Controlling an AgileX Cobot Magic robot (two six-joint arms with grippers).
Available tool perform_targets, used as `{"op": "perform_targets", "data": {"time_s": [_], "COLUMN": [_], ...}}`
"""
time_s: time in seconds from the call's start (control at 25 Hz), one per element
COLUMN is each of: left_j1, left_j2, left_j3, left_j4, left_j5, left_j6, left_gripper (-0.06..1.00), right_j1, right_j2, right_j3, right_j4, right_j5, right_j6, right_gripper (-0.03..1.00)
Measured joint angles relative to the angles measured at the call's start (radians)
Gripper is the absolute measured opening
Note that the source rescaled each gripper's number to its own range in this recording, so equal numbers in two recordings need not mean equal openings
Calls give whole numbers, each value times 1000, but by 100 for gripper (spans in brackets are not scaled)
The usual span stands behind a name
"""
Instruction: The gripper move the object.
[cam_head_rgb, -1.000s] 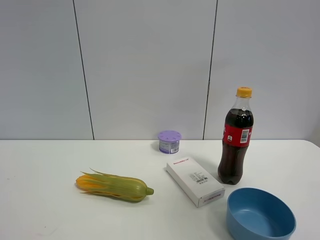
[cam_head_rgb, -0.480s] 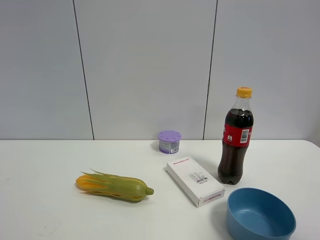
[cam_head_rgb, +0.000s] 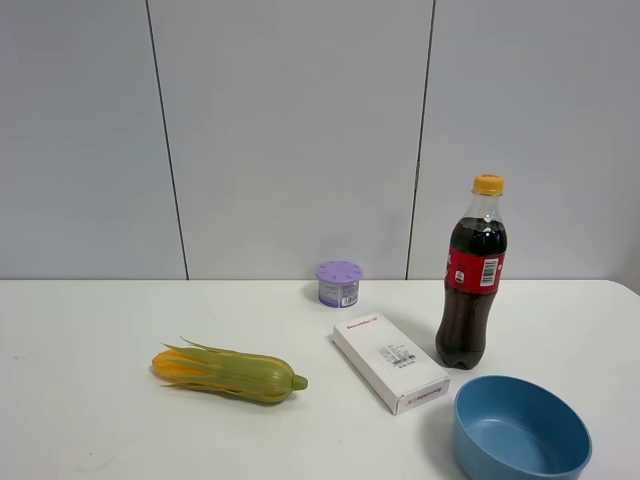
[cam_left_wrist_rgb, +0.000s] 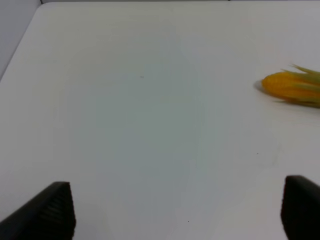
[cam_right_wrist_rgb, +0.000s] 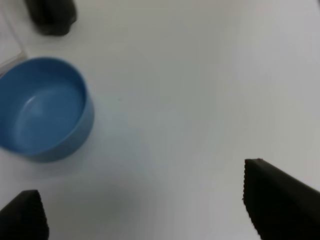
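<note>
The light-blue bowl (cam_head_rgb: 521, 429) stands upright and empty at the front right of the white table, just in front of the cola bottle (cam_head_rgb: 471, 272). It also shows in the right wrist view (cam_right_wrist_rgb: 42, 108). No gripper shows in the exterior view. My right gripper (cam_right_wrist_rgb: 145, 207) is open over bare table, apart from the bowl, with nothing between its fingertips (cam_right_wrist_rgb: 280, 197). My left gripper (cam_left_wrist_rgb: 180, 210) is open and empty over bare table, with the corn's (cam_left_wrist_rgb: 292, 87) tip off to one side.
A corn cob in its husk (cam_head_rgb: 228, 372) lies at the front left. A white flat box (cam_head_rgb: 390, 361) lies in the middle beside the bottle. A small purple-lidded canister (cam_head_rgb: 339, 283) stands at the back by the wall. The bottle's base (cam_right_wrist_rgb: 51, 17) shows in the right wrist view.
</note>
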Motion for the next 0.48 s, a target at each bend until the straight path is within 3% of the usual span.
{"op": "perform_targets", "data": {"time_s": [0.28,0.48], "left_j1": [0,0], "left_j2": [0,0], "left_j3": [0,0], "left_j4": [0,0], "left_j5": [0,0], "left_j6": [0,0], "left_gripper": [100,100], "right_j1": [-195,-223], "right_j2": [-33,-123], "right_j3": [0,0], "right_j4": [4,3], "right_j5": [-1,-1], "right_j6": [-11,-10], "right_gripper": [77,77]}}
